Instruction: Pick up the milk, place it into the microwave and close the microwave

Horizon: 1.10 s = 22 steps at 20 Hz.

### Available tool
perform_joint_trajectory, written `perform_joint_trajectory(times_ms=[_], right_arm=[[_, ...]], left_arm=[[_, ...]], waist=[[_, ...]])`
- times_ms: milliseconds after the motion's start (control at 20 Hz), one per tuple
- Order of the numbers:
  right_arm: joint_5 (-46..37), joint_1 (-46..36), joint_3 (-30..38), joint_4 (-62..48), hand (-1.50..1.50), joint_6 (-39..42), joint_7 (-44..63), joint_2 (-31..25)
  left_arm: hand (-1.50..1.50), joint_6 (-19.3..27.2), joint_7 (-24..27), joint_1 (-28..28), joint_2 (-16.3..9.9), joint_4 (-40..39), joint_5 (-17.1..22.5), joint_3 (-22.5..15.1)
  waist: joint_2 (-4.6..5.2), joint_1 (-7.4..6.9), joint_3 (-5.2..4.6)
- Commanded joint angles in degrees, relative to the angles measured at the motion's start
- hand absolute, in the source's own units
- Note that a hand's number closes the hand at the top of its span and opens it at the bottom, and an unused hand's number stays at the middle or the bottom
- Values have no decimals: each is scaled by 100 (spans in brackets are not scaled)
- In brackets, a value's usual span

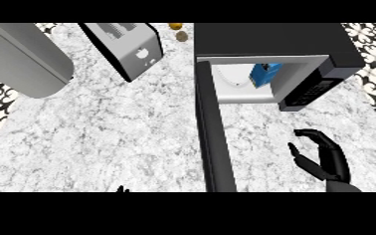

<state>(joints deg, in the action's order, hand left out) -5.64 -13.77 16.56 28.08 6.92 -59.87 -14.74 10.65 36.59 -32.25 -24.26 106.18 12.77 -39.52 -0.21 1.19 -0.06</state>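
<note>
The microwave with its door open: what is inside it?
Inside the microwave stands a blue milk carton beside a white turntable plate. The microwave's top hides the rest of the inside.

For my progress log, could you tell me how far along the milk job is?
Done: the milk sits inside the microwave. In hand: nothing; the right hand is open and empty beside the door. Left: the door stands open and needs closing.

Bright, even light; faint shadows
</note>
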Motion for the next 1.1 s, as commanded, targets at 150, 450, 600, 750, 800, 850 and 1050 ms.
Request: perform_joint_trajectory(times_ms=[150, 450, 600, 750, 800, 850, 1050], right_arm=[[584, 636, 258, 470, -150, 890, -177, -396], [1014, 982, 493, 334, -150, 1629, -209, -1081], [1132, 1271, 509, 640, -150, 1524, -246, -1092], [1206, 1236, 547, 319, -150, 1709, -303, -1284], [1252, 1361, 502, 494, -150, 1926, -245, -1380], [1229, 1130, 470, 367, -150, 1711, -216, -1236], [1347, 1276, 408, 594, -150, 1983, -152, -1425]], left_arm=[[150, 0, -640, 827, 48, -306, -719, -278], [150, 147, -1313, 1736, 1037, -1068, -934, -454], [150, 800, -1593, 2121, 1743, -1559, -1432, -466], [150, 695, -1433, 2230, 1624, -1768, -1454, -278], [150, 552, -1636, 2760, 1854, -2048, -1440, -189], [150, 449, -1955, 3034, 1896, -2080, -1466, -162], [150, -227, -2847, 3518, 1729, -2498, -1565, -553]], waist=[[15, -70, 8], [29, -86, 13], [22, -59, 10], [26, -109, 13], [29, -51, 12], [35, -74, 17], [45, 45, 25]])
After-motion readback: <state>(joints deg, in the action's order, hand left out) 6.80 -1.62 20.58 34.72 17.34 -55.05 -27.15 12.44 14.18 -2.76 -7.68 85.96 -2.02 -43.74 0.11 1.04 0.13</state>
